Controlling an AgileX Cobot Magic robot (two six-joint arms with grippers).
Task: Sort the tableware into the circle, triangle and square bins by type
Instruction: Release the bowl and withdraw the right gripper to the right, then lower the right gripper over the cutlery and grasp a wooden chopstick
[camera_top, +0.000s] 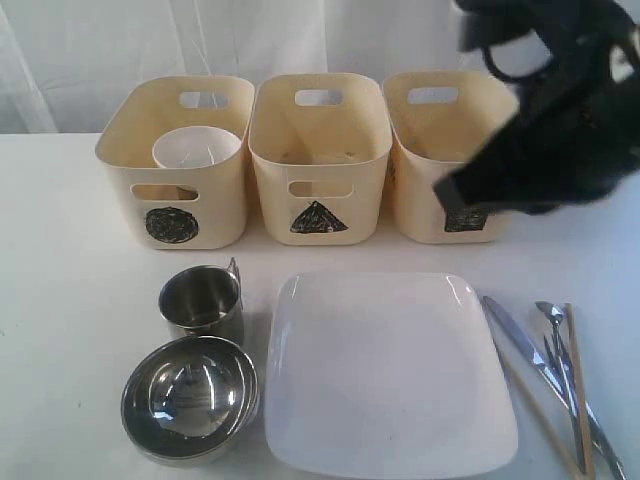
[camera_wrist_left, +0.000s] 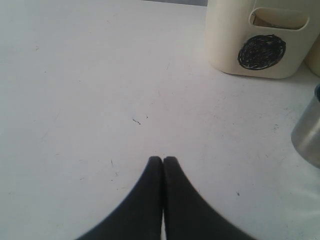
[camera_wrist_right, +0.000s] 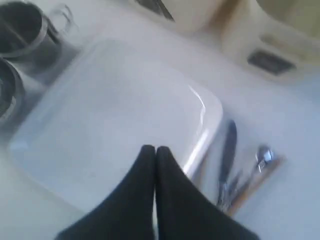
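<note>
On the surface, near edge: white square plate (camera_top: 390, 375) in the middle. Steel bowl (camera_top: 190, 398) is just left of it, with a steel mug (camera_top: 203, 300) close behind the bowl. Steel cutlery (camera_top: 545, 355) and wooden chopsticks (camera_top: 577, 390) lie in one loose bundle toward the right edge.
Far edge: circle bin (camera_top: 175, 165), triangle bin (camera_top: 318, 160) and square bin (camera_top: 440, 150) in a row. Small white bowl (camera_top: 196, 148) already sits in the circle bin. Only one mug is visible.
Left claw (camera_wrist_left: 163, 159): closed, empty, low over bare surface near the circle bin and mug.
Right claw (camera_wrist_right: 155, 148): closed, empty, above the plate on its cutlery side. The wrist view is blurred. The right arm (camera_top: 560, 120) hides part of the square bin.
Plate handling: stiff, glossy, so probably slick. Likely the heaviest piece and liable to chip. It lies flat with a low rim, so a thin pinch at an edge or corner is probably the only hold. Expect it to sag or swing from that hold.
Mug handling: rigid, light, polished. Best hold is probably over the rim, one finger inside and one outside. The handle is on the side toward the bins.
Steel bowl handling: rigid, with rounded walls that will slide off a side squeeze. Rim pinch looks safest.
Cutlery and chopsticks handling: thin, flat to the surface, pieces touching. Pinch across the middle of one piece. Neighbours may shift, and the chopsticks are light and could roll.
</note>
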